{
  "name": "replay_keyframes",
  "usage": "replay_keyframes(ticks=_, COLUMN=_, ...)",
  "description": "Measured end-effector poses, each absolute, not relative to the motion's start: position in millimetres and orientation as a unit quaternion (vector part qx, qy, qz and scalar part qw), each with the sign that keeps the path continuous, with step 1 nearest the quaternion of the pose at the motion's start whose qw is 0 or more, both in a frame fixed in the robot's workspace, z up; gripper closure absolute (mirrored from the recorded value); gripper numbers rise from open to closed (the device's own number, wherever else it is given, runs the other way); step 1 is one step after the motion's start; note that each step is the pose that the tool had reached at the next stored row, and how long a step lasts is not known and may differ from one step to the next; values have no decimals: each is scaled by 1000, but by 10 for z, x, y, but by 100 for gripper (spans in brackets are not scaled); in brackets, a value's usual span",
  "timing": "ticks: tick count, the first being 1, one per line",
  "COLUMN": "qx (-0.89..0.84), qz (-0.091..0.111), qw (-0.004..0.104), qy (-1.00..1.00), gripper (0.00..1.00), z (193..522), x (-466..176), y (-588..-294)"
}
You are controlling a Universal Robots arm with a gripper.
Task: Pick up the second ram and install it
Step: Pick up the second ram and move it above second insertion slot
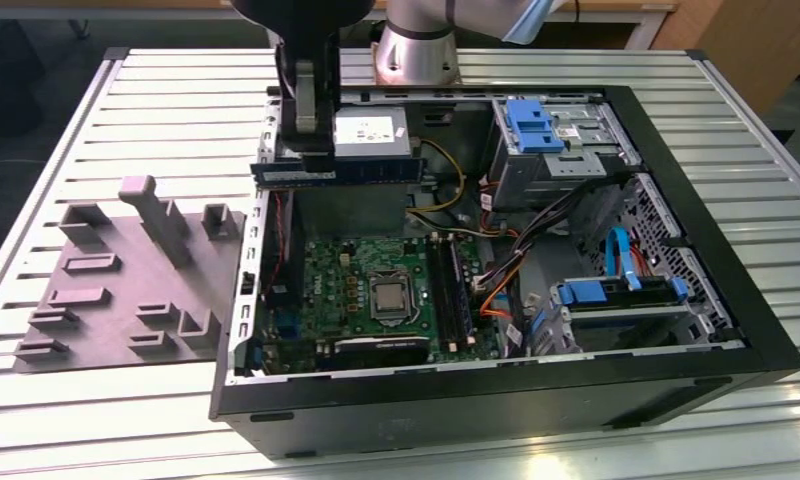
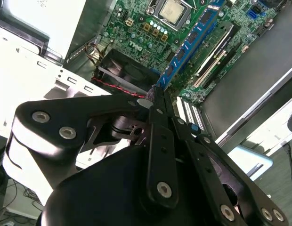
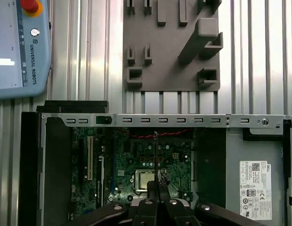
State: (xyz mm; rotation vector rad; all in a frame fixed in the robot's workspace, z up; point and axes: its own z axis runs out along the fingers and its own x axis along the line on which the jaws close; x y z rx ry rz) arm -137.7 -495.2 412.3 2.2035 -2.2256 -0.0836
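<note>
The second ram (image 1: 373, 170) is a slim dark blue stick with black chips. It hangs level in the air over the back left corner of the open computer case (image 1: 720, 350), on the exterior view's left. My gripper (image 1: 313, 160) is shut on it near its middle from above. In the second wrist view the ram (image 2: 190, 42) reaches out from the closed fingertips (image 2: 155, 96) over the green motherboard (image 2: 136, 28). The first wrist view shows the ram (image 3: 155, 155) edge-on as a thin line above the processor (image 3: 145, 180). The black memory slots (image 1: 451, 290) lie lower, beside the processor.
A grey moulded tray (image 1: 120, 280) with raised blocks lies outside the case on the exterior view's left. Inside the case are a power supply (image 1: 369, 135), blue drive brackets (image 1: 534, 125) and bundled cables (image 1: 507, 270). A teach pendant (image 3: 19, 47) rests on the slatted table (image 1: 173, 90).
</note>
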Motion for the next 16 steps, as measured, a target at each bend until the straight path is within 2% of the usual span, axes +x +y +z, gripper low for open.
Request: replay_keyframes(ticks=16, qx=703, qz=-27, qw=4, qy=-710, gripper=89, z=4072, x=-1315, y=-4952)
